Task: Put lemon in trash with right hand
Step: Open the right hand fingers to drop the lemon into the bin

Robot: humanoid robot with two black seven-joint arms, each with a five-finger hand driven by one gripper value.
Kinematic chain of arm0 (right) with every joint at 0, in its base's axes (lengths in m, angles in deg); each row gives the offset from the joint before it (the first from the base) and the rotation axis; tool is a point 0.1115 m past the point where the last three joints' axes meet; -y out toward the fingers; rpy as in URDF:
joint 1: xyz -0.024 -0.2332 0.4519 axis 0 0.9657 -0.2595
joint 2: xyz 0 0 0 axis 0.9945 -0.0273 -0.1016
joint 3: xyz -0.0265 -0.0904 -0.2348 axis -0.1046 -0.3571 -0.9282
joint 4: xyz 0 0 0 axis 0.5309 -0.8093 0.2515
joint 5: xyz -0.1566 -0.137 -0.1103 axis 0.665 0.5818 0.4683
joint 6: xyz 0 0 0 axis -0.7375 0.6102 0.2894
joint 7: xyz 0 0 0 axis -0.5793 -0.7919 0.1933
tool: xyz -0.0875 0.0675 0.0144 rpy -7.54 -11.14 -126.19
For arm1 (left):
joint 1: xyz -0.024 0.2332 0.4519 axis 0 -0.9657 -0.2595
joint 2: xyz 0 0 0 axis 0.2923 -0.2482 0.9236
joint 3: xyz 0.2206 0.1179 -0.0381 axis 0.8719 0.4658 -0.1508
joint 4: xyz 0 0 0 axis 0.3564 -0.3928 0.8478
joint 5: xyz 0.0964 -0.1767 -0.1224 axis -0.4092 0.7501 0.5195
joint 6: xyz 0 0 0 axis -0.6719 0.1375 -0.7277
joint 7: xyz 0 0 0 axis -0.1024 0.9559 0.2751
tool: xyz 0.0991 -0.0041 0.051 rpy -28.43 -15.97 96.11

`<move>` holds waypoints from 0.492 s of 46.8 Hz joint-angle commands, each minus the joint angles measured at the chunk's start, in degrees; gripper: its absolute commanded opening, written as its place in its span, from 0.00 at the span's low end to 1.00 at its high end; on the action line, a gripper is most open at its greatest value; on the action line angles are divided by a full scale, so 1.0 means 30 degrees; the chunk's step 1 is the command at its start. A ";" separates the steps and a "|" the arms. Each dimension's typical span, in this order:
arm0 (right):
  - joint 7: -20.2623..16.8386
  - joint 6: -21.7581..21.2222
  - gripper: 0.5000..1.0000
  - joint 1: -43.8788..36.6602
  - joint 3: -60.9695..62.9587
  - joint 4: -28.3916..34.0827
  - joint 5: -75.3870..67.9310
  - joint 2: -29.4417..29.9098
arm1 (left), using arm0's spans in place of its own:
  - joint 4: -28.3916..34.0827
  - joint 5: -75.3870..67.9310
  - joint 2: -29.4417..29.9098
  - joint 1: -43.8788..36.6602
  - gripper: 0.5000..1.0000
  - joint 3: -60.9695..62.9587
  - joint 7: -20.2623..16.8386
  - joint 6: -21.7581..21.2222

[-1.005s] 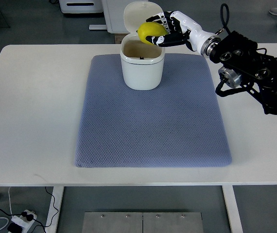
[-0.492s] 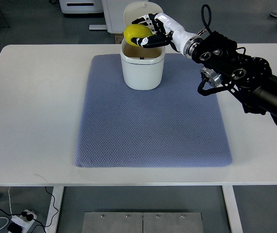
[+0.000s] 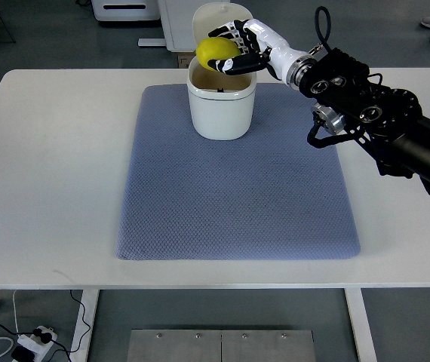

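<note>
In the top view, a white worktop (image 3: 49, 166) carried a grey-blue mat (image 3: 238, 181); a white bin (image 3: 221, 102) stood on the far part of the mat, and its lid (image 3: 211, 19) was open and stood upright behind the opening; the right arm (image 3: 373, 113), black with visible joints and cables, came in from the right edge and reached over the far right corner of the mat; the right hand (image 3: 241, 47), white and black, was above the open mouth of the bin; its fingers (image 3: 226, 30) were curled around a yellow lemon (image 3: 215, 51) and gripped it from above and from below; the lemon was in the air, just over the far rim of the bin and in front of the lid, not inside the bin; the inside of the bin looked pale and I could not tell what lay in it; below the near edge of the worktop a power strip (image 3: 34, 343) with cables lay on the floor; the left arm did not show.
</note>
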 commanded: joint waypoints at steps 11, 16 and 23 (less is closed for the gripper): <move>-0.0058 -0.0040 1.00 -0.0057 0.0000 0.0034 0.0000 -0.0031 | 0.0001 0.0003 0.0000 0.0000 1.00 0.0000 -0.0001 0.0000; -0.0058 -0.0011 1.00 -0.0087 0.0000 0.0034 0.0000 -0.0031 | 0.0001 0.0003 0.0000 0.0000 1.00 0.0000 -0.0001 0.0000; -0.0058 -0.0040 1.00 -0.0087 0.0000 0.0063 0.0000 -0.0031 | 0.0001 0.0003 0.0000 0.0000 1.00 0.0000 -0.0001 0.0000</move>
